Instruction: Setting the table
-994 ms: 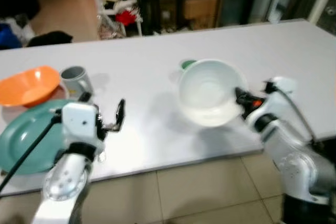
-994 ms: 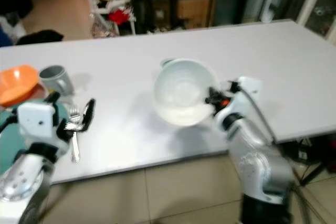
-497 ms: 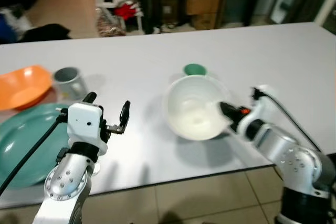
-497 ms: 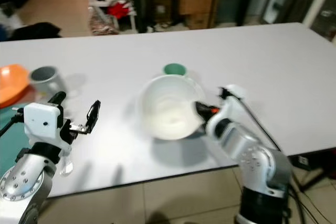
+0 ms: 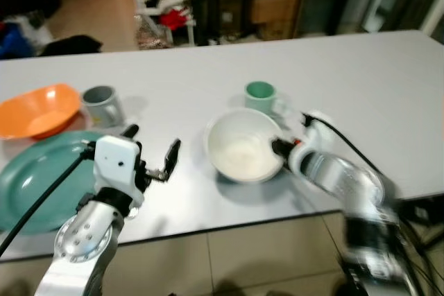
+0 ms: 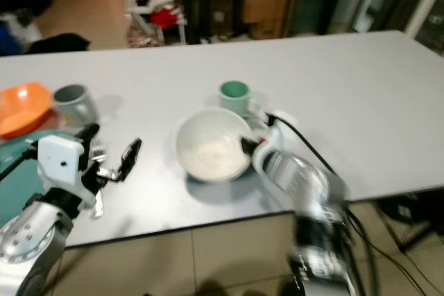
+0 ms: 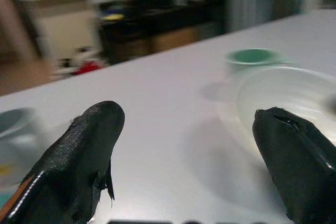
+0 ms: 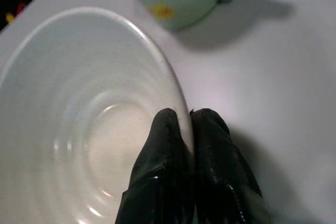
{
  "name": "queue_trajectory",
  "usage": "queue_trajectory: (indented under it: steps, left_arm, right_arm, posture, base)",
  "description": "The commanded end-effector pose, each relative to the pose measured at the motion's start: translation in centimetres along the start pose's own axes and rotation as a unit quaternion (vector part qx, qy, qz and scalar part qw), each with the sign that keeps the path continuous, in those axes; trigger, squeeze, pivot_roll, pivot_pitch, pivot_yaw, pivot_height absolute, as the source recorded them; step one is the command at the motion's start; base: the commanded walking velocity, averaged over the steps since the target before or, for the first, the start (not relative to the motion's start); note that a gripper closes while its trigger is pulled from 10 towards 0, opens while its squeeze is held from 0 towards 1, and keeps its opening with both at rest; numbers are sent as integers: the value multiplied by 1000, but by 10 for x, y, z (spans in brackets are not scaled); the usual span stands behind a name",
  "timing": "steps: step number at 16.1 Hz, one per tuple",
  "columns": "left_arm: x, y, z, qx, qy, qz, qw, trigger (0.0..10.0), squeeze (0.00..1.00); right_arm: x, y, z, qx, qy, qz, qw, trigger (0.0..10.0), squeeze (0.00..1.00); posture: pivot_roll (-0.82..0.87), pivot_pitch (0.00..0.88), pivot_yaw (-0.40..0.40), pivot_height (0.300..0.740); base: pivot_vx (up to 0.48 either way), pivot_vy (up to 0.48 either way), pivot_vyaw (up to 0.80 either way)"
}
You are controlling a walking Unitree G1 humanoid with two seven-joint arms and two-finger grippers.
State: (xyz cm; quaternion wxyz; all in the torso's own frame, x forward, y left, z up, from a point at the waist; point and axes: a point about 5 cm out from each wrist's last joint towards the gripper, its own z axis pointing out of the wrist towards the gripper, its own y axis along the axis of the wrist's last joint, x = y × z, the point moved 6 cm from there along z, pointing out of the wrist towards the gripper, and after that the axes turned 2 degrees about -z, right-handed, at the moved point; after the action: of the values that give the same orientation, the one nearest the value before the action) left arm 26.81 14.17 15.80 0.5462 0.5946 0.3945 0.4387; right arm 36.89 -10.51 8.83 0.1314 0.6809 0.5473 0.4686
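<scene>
Held just above the surface (image 5: 361, 74) beside the green mug (image 5: 261, 93), the white bowl (image 5: 243, 145) is pinched at its rim by the right fingers (image 8: 181, 145), left fingers (image 7: 100, 145) spread empty, setting barely begun.

Two bowls (image 5: 244, 154) (image 5: 38, 110), two mugs (image 5: 261, 95) (image 5: 101, 104), one plate (image 5: 35, 179)

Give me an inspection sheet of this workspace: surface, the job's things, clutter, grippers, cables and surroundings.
Surface: white table, over a tiled floor.
Job's things: white bowl, its rim pinched by the right gripper; green mug just behind the bowl; grey mug; orange bowl; teal plate; cutlery beside the plate.
Clutter: nothing seen.
Grippers: left gripper open, empty, above the table.
Cables: black cable along the left arm; another on the right arm.
Surroundings: dark furniture, blurred.
</scene>
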Motion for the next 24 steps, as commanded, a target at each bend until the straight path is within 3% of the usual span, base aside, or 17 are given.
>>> queue_trajectory:
  steps: [1, 4, 6, 7, 13, 14, 15, 16, 21, 24]
  left_arm:
    - [-9, 5, -1, -4, -27, -6, 1000, 10000, 0]
    - [-28, 2, -9, 18, -88, -35, 995, 10000, 0]
    - [-33, 0, -11, 29, -107, -36, 993, 10000, 0]
    - [-36, -2, -13, 38, -121, -35, 991, 10000, 0]
    - [-38, -2, -16, 49, -129, -38, 990, 10000, 0]
    - [-39, -3, -16, 50, -129, -38, 990, 10000, 0]
    - [-39, -3, -17, 52, -129, -38, 990, 10000, 0]
    - [-39, -4, -17, 53, -130, -37, 989, 10000, 0]
    - [-37, -4, -15, 55, -126, -33, 990, 10000, 0]
    - [-37, -2, -15, 49, -125, -33, 990, 10000, 0]
  right_arm:
    - [10, 14, 3, -21, 8, 7, 1000, 10000, 0]
    - [20, 13, 20, 10, 17, 36, 999, 10000, 0]
    - [26, 12, 27, 26, 21, 43, 999, 10000, 0]
    - [38, 14, 34, 37, 34, 41, 998, 10000, 0]
    - [59, 16, 45, 55, 40, 27, 997, 10000, 0]
    - [59, 15, 46, 59, 40, 33, 997, 10000, 400]
    - [58, 14, 47, 62, 38, 35, 997, 10000, 600]
    - [59, 12, 48, 68, 41, 44, 996, 10000, 1000]
    - [65, 20, 46, 64, 58, 54, 995, 10000, 1000]
    - [57, 33, 34, 56, 66, 29, 996, 10000, 1000]
  posture:
    - [-99, 0, 33, 740]
    - [-96, 0, 33, 740]
    - [-97, 0, 35, 740]
    - [-94, 0, 34, 740]
    - [-84, 0, 22, 740]
    - [-82, 0, 22, 740]
    - [-82, 0, 22, 740]
    - [-82, 0, 22, 740]
    - [-83, 0, 26, 740]
    - [-84, 0, 20, 740]
  base:
    - [0, 0, 0]
    - [0, 0, 0]
    - [0, 0, 0]
    - [0, 0, 0]
    - [0, 0, 0]
    - [0, 0, 0]
    - [0, 0, 0]
    - [0, 0, 0]
    - [0, 0, 0]
    - [0, 0, 0]
